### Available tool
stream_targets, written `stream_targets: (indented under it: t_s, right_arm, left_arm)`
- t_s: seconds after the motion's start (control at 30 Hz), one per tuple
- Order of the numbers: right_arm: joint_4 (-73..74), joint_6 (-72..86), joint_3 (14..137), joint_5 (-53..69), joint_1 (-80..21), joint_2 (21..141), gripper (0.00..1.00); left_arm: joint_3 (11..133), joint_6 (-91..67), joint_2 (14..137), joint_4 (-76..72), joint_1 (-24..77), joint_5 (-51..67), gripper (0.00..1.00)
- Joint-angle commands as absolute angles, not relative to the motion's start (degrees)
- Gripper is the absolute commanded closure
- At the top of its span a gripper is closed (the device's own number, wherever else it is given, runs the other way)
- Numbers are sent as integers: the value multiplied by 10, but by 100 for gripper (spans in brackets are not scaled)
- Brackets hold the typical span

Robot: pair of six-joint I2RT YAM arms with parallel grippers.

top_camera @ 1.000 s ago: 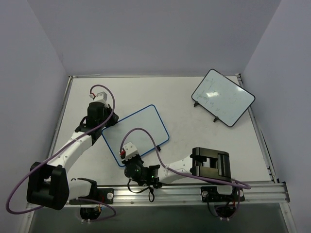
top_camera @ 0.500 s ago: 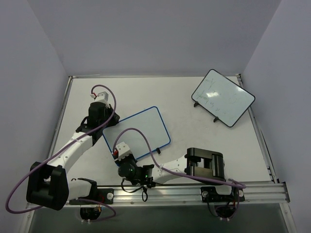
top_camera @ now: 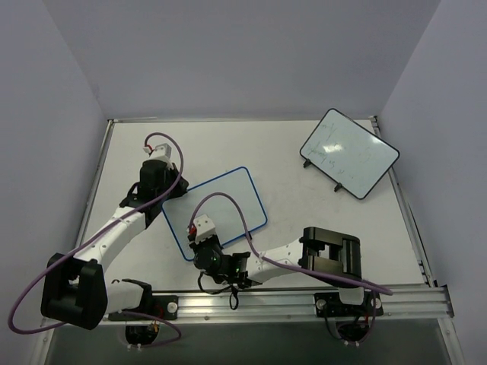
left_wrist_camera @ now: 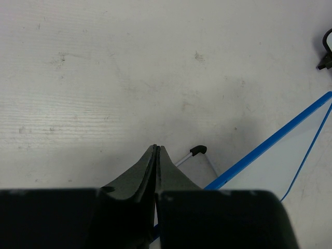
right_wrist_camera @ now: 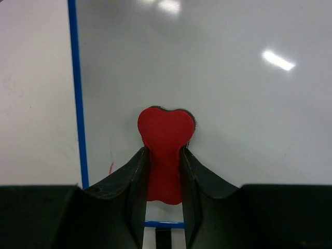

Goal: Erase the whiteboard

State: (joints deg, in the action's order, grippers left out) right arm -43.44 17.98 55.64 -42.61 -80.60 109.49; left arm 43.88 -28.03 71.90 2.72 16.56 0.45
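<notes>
The whiteboard [top_camera: 221, 204], white with a blue rim, lies tilted at the table's middle left. My right gripper [top_camera: 202, 249] is shut on a red eraser [right_wrist_camera: 165, 139] and presses it on the board [right_wrist_camera: 218, 72] near its near corner. A small red mark [right_wrist_camera: 110, 167] shows beside the blue rim there. My left gripper [top_camera: 172, 190] is shut and empty at the board's left corner. In the left wrist view its fingertips [left_wrist_camera: 156, 149] sit over the table next to the blue rim [left_wrist_camera: 270, 142] and a black foot [left_wrist_camera: 198, 150].
A black-rimmed whiteboard [top_camera: 348, 152] with faint marks stands at the back right. The right arm's black link [top_camera: 329, 257] lies low near the metal rail [top_camera: 304, 300] at the near edge. Walls close in the table on three sides.
My right gripper slid the eraser left along the board's near corner, then back to the right. The left arm has hardly moved.
</notes>
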Motion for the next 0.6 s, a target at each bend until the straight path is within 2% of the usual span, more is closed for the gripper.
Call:
stream_targets:
  t_s: [0.0, 0.27, 0.57]
  right_arm:
    - [-389, 198, 531, -468, -766, 1066, 100]
    - [-381, 202, 533, -453, -757, 1067, 100]
    - [-367, 168, 622, -440, -788, 1125, 100]
  left_arm:
    - [451, -279, 722, 60, 176, 16, 92]
    - [451, -279, 721, 60, 181, 13, 92]
    - [455, -278, 721, 64, 185, 12, 93]
